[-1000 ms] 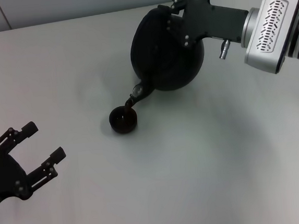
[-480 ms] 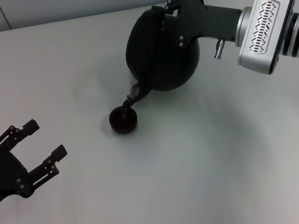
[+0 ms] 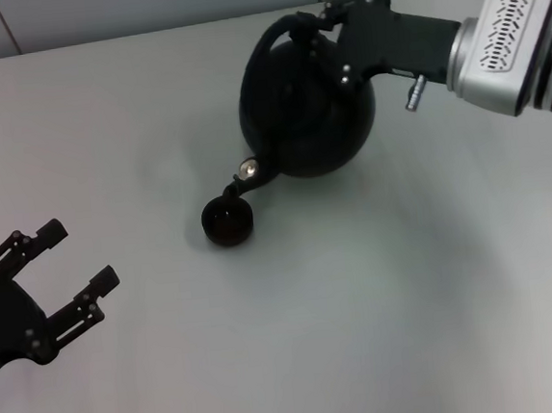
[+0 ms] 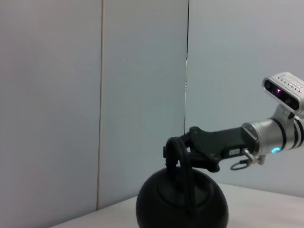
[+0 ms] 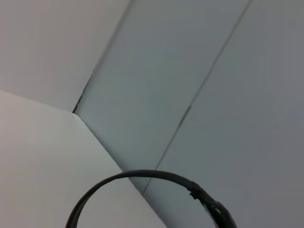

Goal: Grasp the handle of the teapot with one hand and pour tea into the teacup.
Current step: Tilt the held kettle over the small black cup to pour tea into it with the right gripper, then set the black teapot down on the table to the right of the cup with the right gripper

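The round black teapot [image 3: 302,117] is held tilted above the back of the table, its short spout [image 3: 247,175] pointing at the teacup. The small dark teacup [image 3: 227,221] stands just in front of the spout tip. My right gripper [image 3: 323,28] reaches in from the right and is shut on the arched black handle [image 3: 275,34] at the pot's top. The left wrist view shows the same grip: the teapot [image 4: 183,206], its handle [image 4: 183,156] and the right gripper [image 4: 190,145]. The right wrist view shows only the handle's arc [image 5: 142,175]. My left gripper [image 3: 82,252] is open and empty at the front left.
The grey table [image 3: 362,305] runs to a pale panelled wall [image 3: 142,6] behind the teapot. Nothing else stands on it in view.
The teapot has tipped back toward upright and its spout has lifted off the teacup's rim. The right arm has turned slightly. The left arm has barely moved.
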